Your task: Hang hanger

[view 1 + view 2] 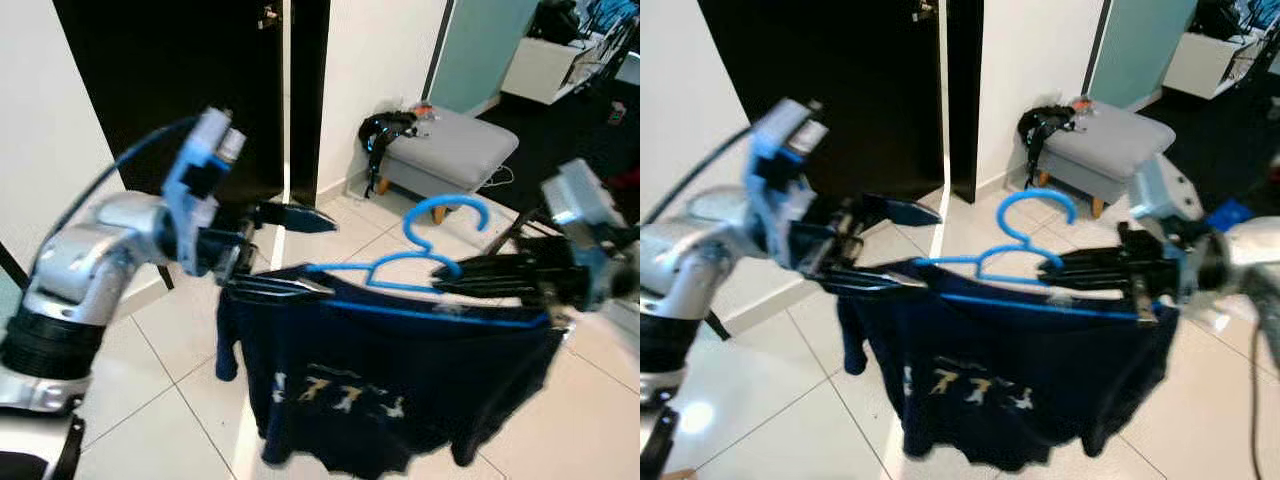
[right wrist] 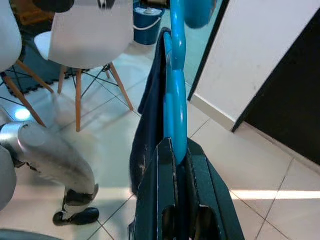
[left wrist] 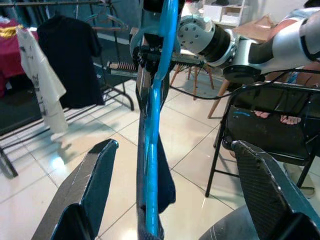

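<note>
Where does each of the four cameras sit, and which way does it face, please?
Left eye, right eye: on head, looking down at blue hanger with dark shirt; both arms show.
Left wrist: along open left tool astride hanger, facing right arm.
Right wrist: along right tool shut on hanger.
All share the hanger.

Silver arms with black joint bands (a black cable loops behind), each gripper long-fingered, black.
</note>
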Robot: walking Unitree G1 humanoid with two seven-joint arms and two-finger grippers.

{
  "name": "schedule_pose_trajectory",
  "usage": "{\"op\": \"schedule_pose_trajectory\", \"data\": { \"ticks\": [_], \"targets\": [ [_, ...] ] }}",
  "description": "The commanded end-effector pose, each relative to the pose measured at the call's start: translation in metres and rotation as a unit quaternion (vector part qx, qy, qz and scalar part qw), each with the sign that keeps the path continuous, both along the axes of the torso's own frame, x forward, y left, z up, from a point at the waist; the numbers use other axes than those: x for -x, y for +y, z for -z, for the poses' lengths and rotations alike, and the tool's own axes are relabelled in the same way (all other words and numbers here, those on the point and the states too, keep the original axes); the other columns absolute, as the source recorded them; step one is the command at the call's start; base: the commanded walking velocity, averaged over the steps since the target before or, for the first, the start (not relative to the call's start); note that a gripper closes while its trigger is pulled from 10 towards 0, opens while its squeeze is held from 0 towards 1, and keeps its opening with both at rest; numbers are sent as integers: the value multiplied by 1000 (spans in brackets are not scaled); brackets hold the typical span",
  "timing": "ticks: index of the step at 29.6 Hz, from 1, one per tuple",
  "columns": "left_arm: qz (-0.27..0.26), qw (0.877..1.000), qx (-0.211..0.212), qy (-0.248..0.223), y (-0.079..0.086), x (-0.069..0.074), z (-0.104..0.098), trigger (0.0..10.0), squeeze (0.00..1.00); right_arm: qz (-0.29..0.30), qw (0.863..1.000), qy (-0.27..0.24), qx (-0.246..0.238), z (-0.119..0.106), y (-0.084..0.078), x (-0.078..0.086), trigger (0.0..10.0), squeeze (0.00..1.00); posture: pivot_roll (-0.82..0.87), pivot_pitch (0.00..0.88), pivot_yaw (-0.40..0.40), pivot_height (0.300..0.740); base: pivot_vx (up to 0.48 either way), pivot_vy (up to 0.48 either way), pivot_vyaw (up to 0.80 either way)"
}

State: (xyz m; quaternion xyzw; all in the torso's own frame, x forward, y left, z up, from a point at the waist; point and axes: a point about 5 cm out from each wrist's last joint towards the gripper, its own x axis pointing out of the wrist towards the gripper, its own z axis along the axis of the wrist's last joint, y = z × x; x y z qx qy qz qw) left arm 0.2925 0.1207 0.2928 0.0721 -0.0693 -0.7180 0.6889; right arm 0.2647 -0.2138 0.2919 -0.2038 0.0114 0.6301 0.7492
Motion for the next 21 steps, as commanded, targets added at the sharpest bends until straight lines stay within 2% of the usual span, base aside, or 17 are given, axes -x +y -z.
{"op": "schedule_pose_trajectory", "data": {
  "ticks": [1,2,6,8,10,14,20,21],
  "targets": [
    [-14,999,-30,7,-2,-2,8,10000,0,-11,1000,-17,2,-4,6,0,10000,0,-46,51,-9,740,0,0,0],
    [-21,999,-44,9,-2,-3,13,10000,0,-12,1000,-18,2,-4,7,-1,10000,0,-46,51,-9,740,0,0,0],
    [-35,998,-50,16,-2,-6,15,10000,0,-14,1000,-21,2,-4,10,-3,10000,0,-49,53,-7,740,0,0,0],
    [-78,994,-70,8,-4,-16,21,10000,0,-22,999,-25,-1,-2,18,-6,10000,0,-48,55,-8,740,0,0,0],
    [-98,992,-78,-1,-6,-20,23,10000,0,-25,999,-25,-4,-1,22,-7,10000,0,-47,55,-8,740,0,0,0],
    [-135,988,-77,-8,-10,-26,24,10000,0,-31,999,-25,-8,0,27,-8,10000,0,-46,57,-12,740,0,0,0],
    [-160,985,-70,-9,-13,-29,23,10000,0,-35,999,-24,-10,1,29,-9,10000,0,-47,57,-14,740,0,0,0],
    [-165,984,-68,-10,-15,-29,23,4275,0,-36,999,-23,-12,1,30,-9,10000,0,-47,57,-16,740,0,0,0]
  ]
}}
